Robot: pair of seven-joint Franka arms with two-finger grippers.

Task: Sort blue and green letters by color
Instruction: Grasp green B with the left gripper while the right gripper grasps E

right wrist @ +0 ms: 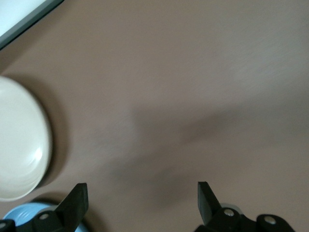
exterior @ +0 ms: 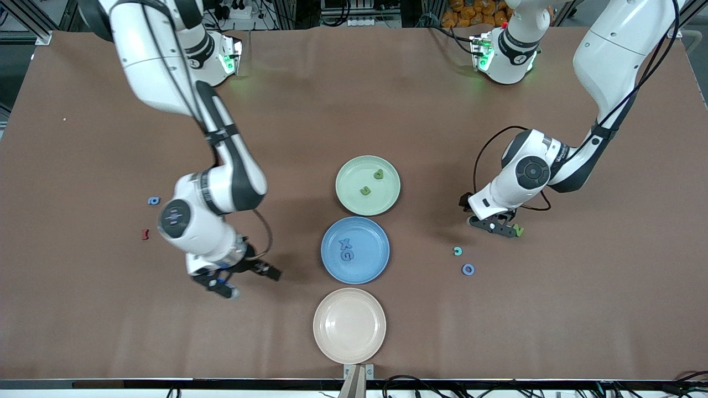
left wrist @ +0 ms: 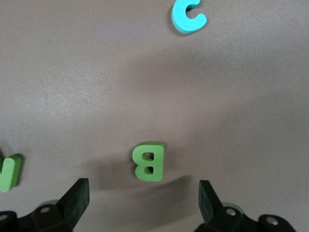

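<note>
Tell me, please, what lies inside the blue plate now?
Two blue letters, an X and a G, lie inside the blue plate, side by side and flat. Nothing covers the plate, so its whole inside shows; no other letter is in it.

Three plates point(exterior: 367, 166) in a row mid-table, two letters point(exterior: 346, 250) on the middle one, two on the one farthest from the camera

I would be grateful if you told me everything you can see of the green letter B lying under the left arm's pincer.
The green B is a small, chunky block letter, matte and foam-like in look, grass green with two cut-through holes. It lies flat on the brown table, whole and undamaged. The left pincer hangs over it, open, its fingers apart on either side and touching nothing. A green N lies beside it and a turquoise C lies apart from it. In the front view the pincer hides it.
</note>
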